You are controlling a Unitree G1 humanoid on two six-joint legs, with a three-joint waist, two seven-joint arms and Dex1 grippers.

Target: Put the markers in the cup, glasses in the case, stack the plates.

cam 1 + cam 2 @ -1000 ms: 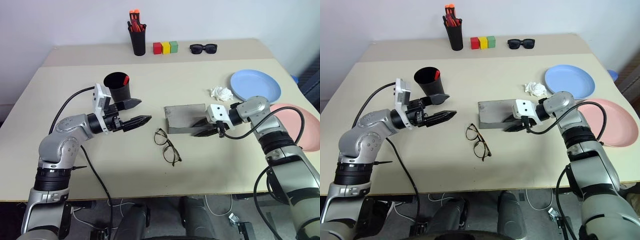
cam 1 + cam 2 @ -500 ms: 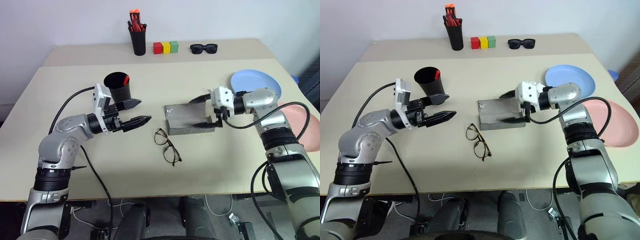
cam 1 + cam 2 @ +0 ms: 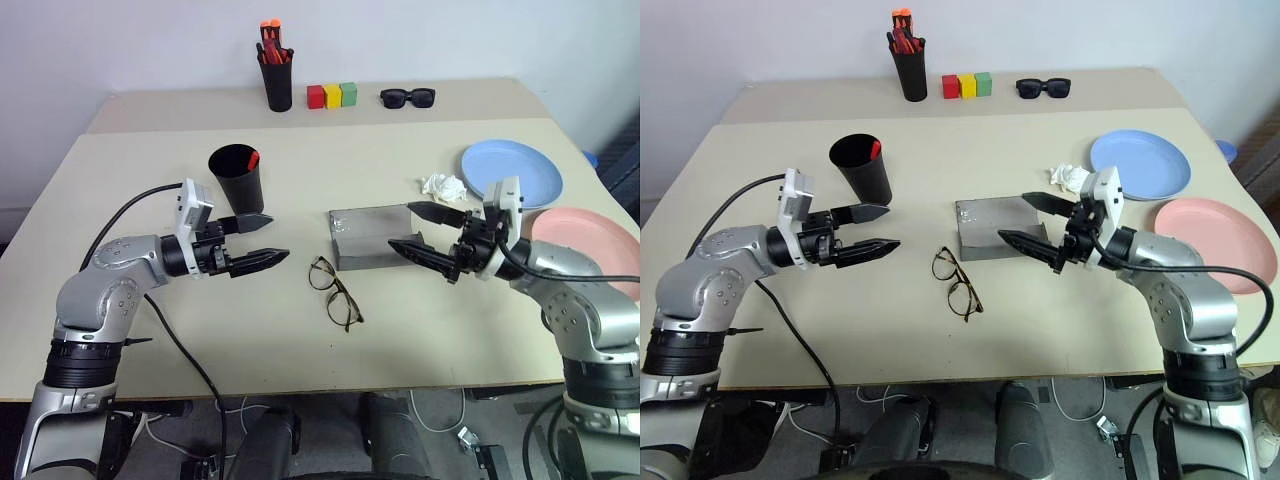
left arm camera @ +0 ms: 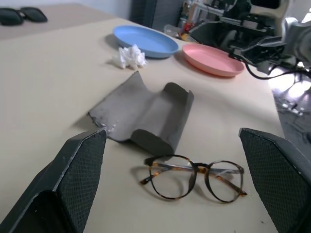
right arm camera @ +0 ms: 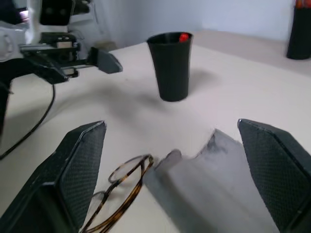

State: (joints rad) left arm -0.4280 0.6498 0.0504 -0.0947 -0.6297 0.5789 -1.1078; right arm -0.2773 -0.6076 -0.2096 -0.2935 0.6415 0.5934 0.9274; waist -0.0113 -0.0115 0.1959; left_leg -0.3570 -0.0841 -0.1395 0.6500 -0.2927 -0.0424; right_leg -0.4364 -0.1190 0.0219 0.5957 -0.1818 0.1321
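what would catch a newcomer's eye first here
Two open black grippers, the left gripper and the right gripper, point at each other across the table's middle. Between them the grey case lies open, with the glasses on the table just in front of it. On the right, a blue plate and a pink plate lie side by side.

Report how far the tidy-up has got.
Done: a red-tipped marker stands in the cup, and the grey case lies open. In hand: nothing; the left gripper and right gripper are both open and empty. Left: the glasses lie on the table beside the case, and the blue plate and pink plate are unstacked.
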